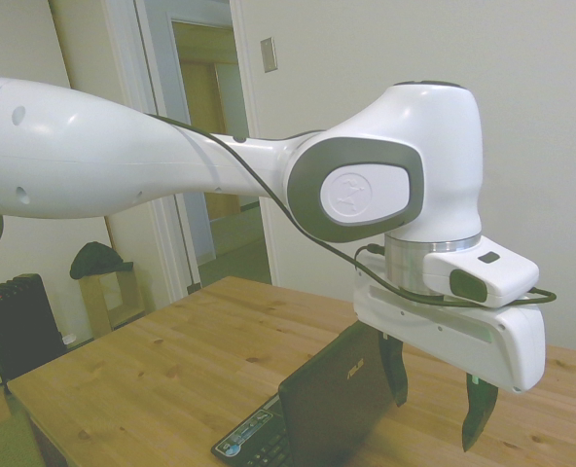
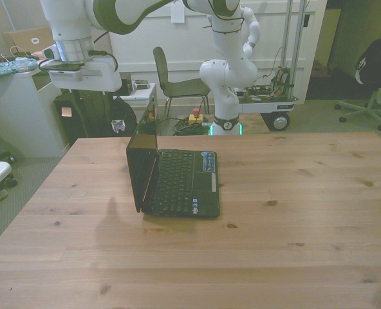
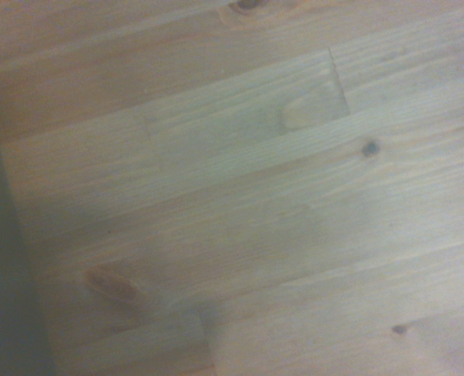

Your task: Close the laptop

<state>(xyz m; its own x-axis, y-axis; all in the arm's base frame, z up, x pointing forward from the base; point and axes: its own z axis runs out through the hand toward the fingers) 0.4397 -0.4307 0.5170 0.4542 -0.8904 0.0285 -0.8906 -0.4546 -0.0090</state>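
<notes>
**Laptop open near the table's far edge, gripper poised behind the lid**

Sits open on the wooden table (image 2: 293,212): the laptop (image 2: 177,182), matte black, keyboard base flat, lid standing close to upright. Placed closer to the far edge than the near one, and toward the front view's left of the table's middle. Hinge line, its long axis, running from far edge toward near edge, so the lid rises on the side facing the front view's left edge, screen facing the front view's right.

Hangs above and just behind the lid's back face, clear of it in the side view: the gripper (image 1: 438,387), fingers spread apart, nothing between them. Lid's silver logo visible just beside the nearer finger.

Judged: a push on the lid's upper back, toward the keyboard side, needed to fold it down. Bare planks and a dark strip along the left edge in the wrist view.
</notes>
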